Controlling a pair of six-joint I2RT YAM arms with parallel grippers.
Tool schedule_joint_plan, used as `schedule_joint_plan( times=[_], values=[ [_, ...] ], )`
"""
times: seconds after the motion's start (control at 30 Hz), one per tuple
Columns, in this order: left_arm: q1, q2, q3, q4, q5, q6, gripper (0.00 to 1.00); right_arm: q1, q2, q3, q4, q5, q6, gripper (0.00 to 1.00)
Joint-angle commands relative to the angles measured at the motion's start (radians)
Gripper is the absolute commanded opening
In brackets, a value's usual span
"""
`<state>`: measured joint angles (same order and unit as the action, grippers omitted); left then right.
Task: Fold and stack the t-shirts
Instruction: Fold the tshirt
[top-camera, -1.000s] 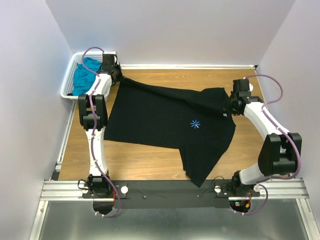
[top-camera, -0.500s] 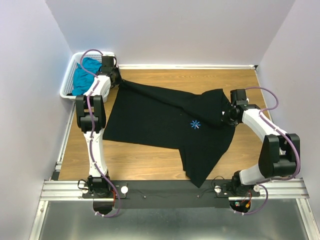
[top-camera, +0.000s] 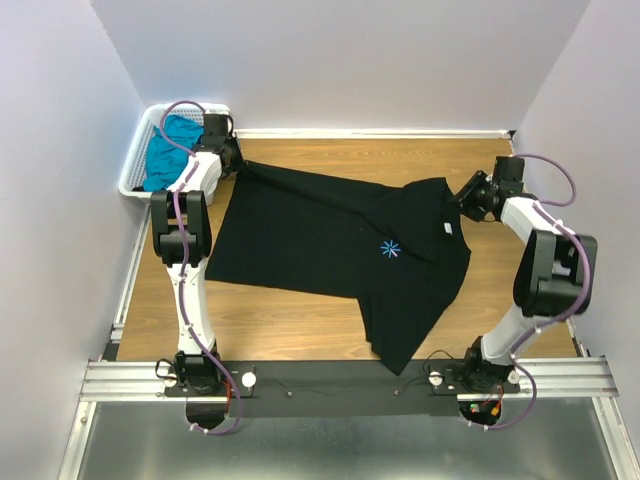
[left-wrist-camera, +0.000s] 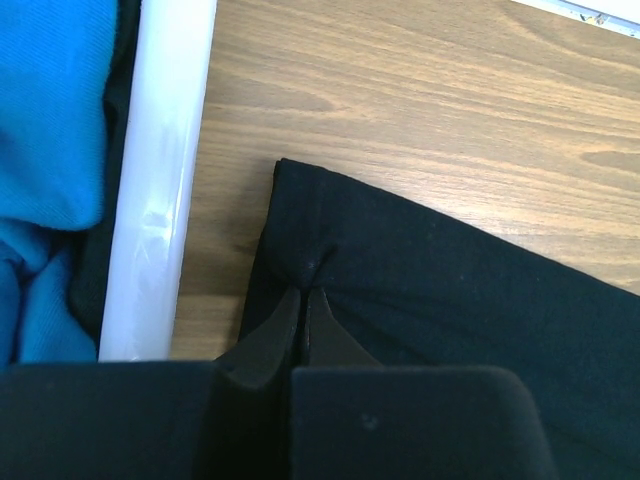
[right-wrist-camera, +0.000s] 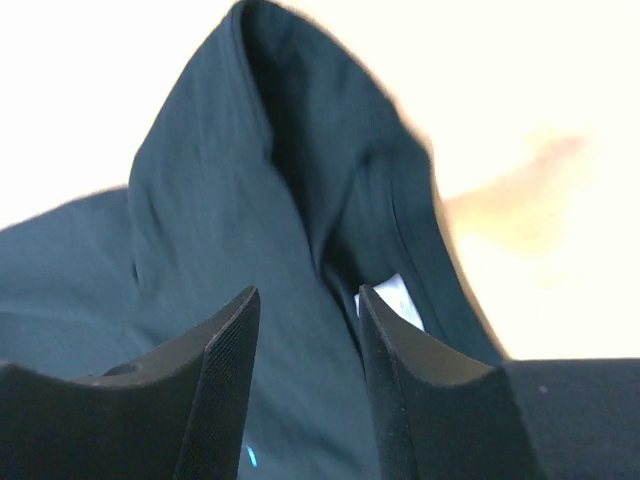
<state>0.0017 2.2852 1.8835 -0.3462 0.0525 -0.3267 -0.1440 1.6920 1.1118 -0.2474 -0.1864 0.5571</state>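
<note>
Top view, bottom to top of frame. The black t-shirt (top-camera: 330, 230) lies spread on the wooden worktop (top-camera: 290, 325). One part points to the lower centre and reaches over the edge of the rail. The starburst print (top-camera: 389, 248) sits right of centre, facing up.

Right centre: the right end effector (top-camera: 468, 196) is at the collar edge, beside the white neck label (top-camera: 448, 229). In its wrist view the fingers are parted at a middling gap (right-wrist-camera: 306, 300) and hold nothing. The collar fold and label (right-wrist-camera: 398, 299) show beyond them. This picture is blurred and the worktop is washed out pale. I cannot tell whether the fingertips touch the cloth.

Upper left: the left end effector (top-camera: 232, 160) is pinched closed (left-wrist-camera: 304, 298) on a shirt corner, and the cloth puckers at the tips. Its own body blocks the bottom of that view.

Far upper left: the white basket (top-camera: 134, 172) holds the teal t-shirt (top-camera: 163, 152), crumpled. The arm and cable partly cover it. The wrist view cuts it off at the left edge (left-wrist-camera: 48, 120), behind the basket rim (left-wrist-camera: 160, 170).
</note>
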Motion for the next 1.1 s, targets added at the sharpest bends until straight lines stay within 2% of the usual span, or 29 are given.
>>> schedule_joint_plan(
  times=[0.0, 0.07, 0.33, 0.83, 0.93, 0.97, 1.0, 1.07],
  values=[
    [0.024, -0.009, 0.006, -0.019, -0.06, -0.002, 0.0, -0.022, 0.116, 0.046, 0.21, -0.169, 0.059, 0.5],
    [0.024, -0.007, -0.001, -0.016, -0.059, -0.012, 0.0, -0.025, 0.176, 0.066, 0.275, -0.182, 0.06, 0.5],
    [0.024, -0.013, -0.021, -0.023, -0.036, -0.026, 0.0, -0.037, 0.353, 0.213, 0.349, -0.251, 0.056, 0.5],
    [0.024, -0.03, -0.063, -0.047, -0.033, -0.031, 0.0, -0.049, 0.497, 0.318, 0.364, -0.311, 0.073, 0.49],
    [0.024, -0.033, -0.073, -0.047, -0.037, -0.034, 0.0, -0.06, 0.515, 0.324, 0.367, -0.3, 0.082, 0.35],
    [0.024, -0.035, -0.078, -0.047, -0.039, -0.034, 0.0, -0.066, 0.517, 0.322, 0.367, -0.295, 0.086, 0.29],
    [0.024, -0.035, -0.086, -0.048, -0.042, -0.035, 0.0, -0.072, 0.518, 0.322, 0.37, -0.286, 0.089, 0.18],
    [0.024, -0.035, -0.092, -0.053, -0.037, -0.032, 0.0, -0.095, 0.518, 0.324, 0.373, -0.292, 0.093, 0.06]
  ],
)
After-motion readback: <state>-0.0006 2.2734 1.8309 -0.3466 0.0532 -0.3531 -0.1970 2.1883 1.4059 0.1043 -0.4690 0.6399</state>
